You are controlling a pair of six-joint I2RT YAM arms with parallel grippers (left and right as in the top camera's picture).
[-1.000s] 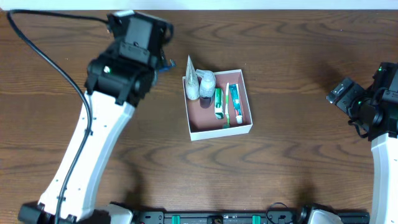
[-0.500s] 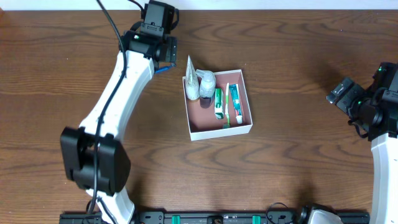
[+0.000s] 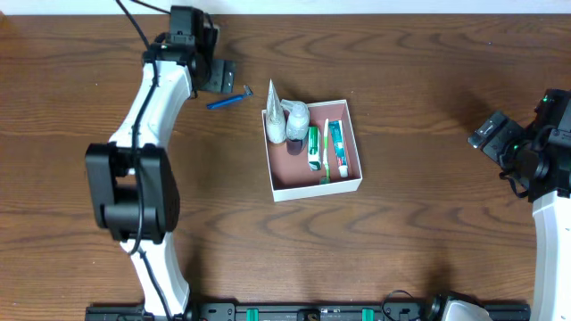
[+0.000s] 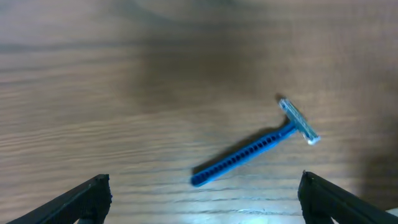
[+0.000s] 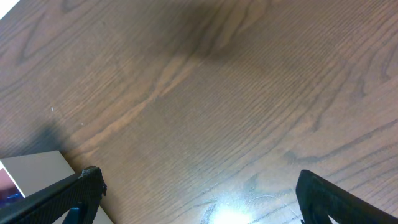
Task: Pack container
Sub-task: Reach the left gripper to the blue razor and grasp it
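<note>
The container (image 3: 318,190) sits around mid-table with a green tube (image 3: 314,148), a teal tube (image 3: 336,143) and a couple of pale bottles (image 3: 295,114) packed inside it. There's print on the tubes, but it's way too small to read. A blue razor (image 4: 249,152) lies flat on the table (image 3: 428,232), left of the container's far corner and not touching it. I can't spot any logo on it. The left gripper (image 4: 205,196) hangs over the razor, fingers spread wide and empty. The right gripper (image 5: 199,193) is way off right, also spread wide and holding nothing.
</note>
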